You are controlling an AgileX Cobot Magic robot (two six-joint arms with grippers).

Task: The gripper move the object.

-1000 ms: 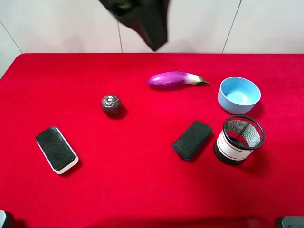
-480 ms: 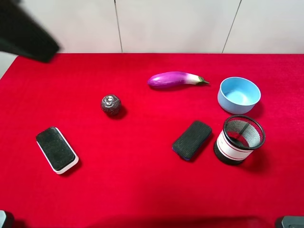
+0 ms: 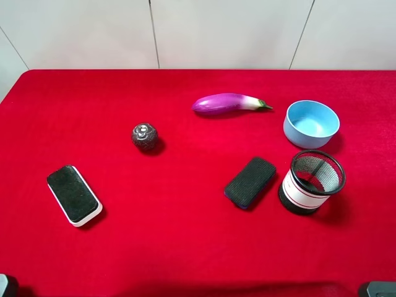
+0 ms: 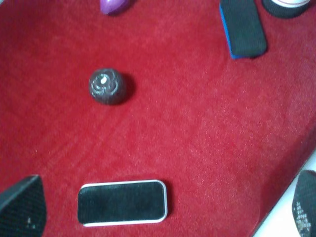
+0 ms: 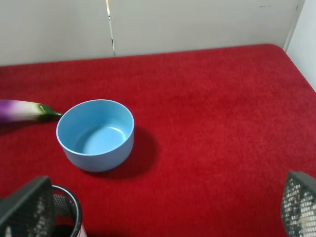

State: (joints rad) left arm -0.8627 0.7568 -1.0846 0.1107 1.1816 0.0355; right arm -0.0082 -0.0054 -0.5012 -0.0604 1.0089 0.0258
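Nearest the camera in the high view, the larger black eraser with a white base (image 3: 74,194) lies flat at the left of the red surface (image 3: 185,247); the left claw (image 4: 163,212) hangs above it with its fingers spread wide and nothing between them; the right claw (image 5: 163,207) is likewise spread and empty, over the rim of the mesh cup (image 3: 311,181); the object (image 3: 250,182), the blue-based eraser, lies flat just beside that cup, untouched; further back sit a dark ball (image 3: 144,136), a blue bowl (image 3: 311,123) and an eggplant (image 3: 228,103). The dark arm that crossed the far edge a second ago has gone from the high view; the approach to the object, I judge, has not begun.
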